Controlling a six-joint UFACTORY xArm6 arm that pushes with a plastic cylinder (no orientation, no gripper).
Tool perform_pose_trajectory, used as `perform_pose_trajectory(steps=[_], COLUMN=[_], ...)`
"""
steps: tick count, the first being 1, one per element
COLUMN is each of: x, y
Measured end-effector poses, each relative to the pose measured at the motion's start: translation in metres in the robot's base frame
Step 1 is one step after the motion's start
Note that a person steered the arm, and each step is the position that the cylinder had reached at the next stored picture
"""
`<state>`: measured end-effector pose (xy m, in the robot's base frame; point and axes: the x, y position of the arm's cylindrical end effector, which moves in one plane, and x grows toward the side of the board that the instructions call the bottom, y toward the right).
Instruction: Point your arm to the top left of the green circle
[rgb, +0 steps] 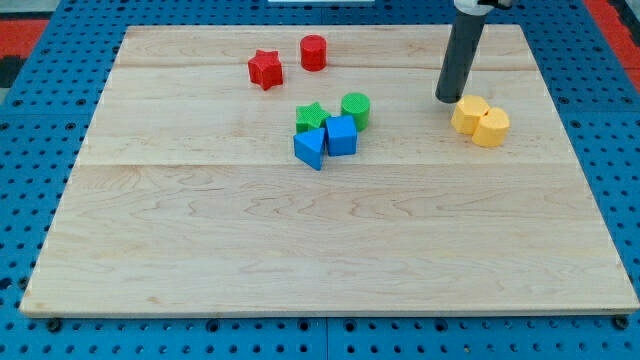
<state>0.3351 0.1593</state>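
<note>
The green circle (355, 108) stands near the board's middle, a little toward the view's top. A green star (311, 118) is just to its left. A blue cube (341, 135) and a blue triangle (310, 148) sit right below them, in one tight cluster. My tip (447, 98) rests on the board well to the right of the green circle, touching or nearly touching the upper left of two yellow blocks (480, 121).
A red star (265, 69) and a red cylinder (313, 52) lie near the view's top, up and left of the green circle. The wooden board (200, 250) sits on a blue pegboard (30, 120).
</note>
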Motion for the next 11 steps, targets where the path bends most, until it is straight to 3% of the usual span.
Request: perform_pose_trajectory(steps=[7, 11], x=[-0.013, -0.021], y=[-0.003, -0.223])
